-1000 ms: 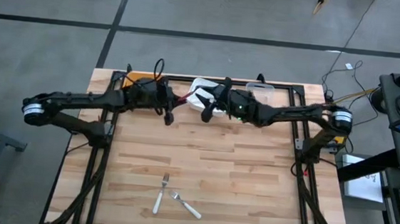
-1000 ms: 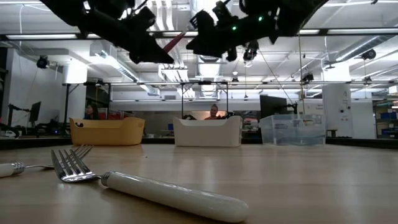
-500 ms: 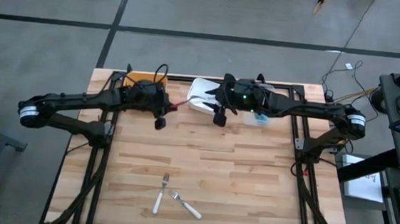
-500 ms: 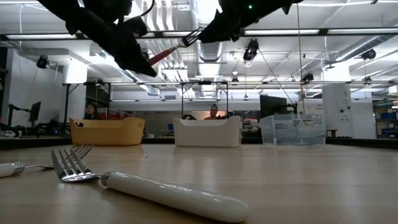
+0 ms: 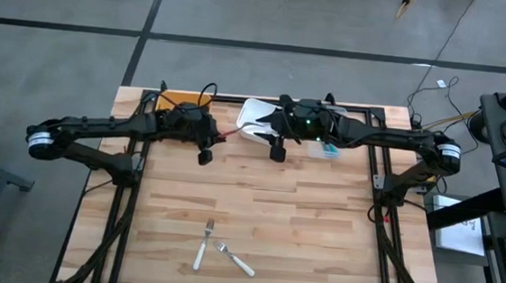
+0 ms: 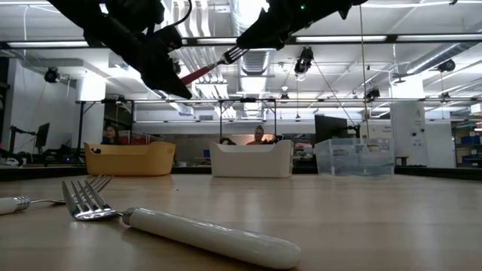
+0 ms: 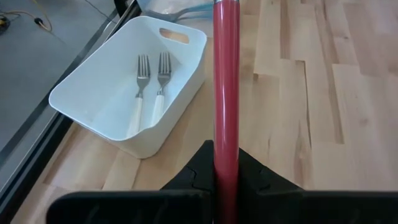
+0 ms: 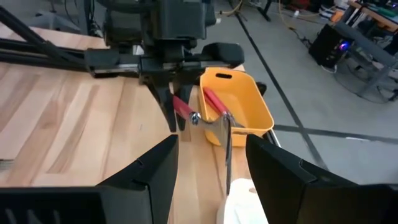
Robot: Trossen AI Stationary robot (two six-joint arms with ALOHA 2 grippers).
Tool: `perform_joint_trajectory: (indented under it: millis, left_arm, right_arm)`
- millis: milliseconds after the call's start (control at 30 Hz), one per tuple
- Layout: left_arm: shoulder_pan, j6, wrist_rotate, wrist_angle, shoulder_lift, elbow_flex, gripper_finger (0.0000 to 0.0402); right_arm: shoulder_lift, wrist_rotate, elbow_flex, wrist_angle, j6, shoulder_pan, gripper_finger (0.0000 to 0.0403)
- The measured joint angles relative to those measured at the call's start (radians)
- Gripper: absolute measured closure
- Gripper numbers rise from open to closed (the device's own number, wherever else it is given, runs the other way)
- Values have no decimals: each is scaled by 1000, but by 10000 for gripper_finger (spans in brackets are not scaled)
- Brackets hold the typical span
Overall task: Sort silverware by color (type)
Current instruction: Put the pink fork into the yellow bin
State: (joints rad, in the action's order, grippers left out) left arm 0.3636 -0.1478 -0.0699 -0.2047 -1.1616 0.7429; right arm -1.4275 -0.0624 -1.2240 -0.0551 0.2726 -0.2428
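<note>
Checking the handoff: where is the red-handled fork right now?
In the high view the red-handled fork is held up at the table's far edge by the left gripper, between the orange bin and the white bin.

A light wooden table (image 5: 319, 219) of butcher-block planks is seen carrying everything. Along its far edge an orange bin (image 5: 177, 100), a white bin (image 5: 253, 114) and a clear bin (image 6: 354, 156) are set in a row. Near the front edge two white-handled forks (image 5: 201, 246) are laid on the bare wood, their heads close together and their handles spread apart.
</note>
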Motion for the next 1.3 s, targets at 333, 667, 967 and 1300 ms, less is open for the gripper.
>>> perform_joint_trajectory:
  millis: [333, 667, 967, 1300]
  left_arm:
    - [-2, 4, 0, 2, -4, -1, 399]
    - [-3, 9, -4, -6, -4, -1, 394]
    - [-3, 8, 4, -5, -4, -1, 380]
    - [-2, 34, 9, -5, -4, -1, 350]
  right_arm:
    - [-52, 2, 0, 50, 0, -9, 284]
    - [-62, 14, 0, 61, 16, -11, 391]
    - [-62, 15, 0, 60, -29, -11, 394]
    - [-62, 14, 1, 49, -63, -11, 394]
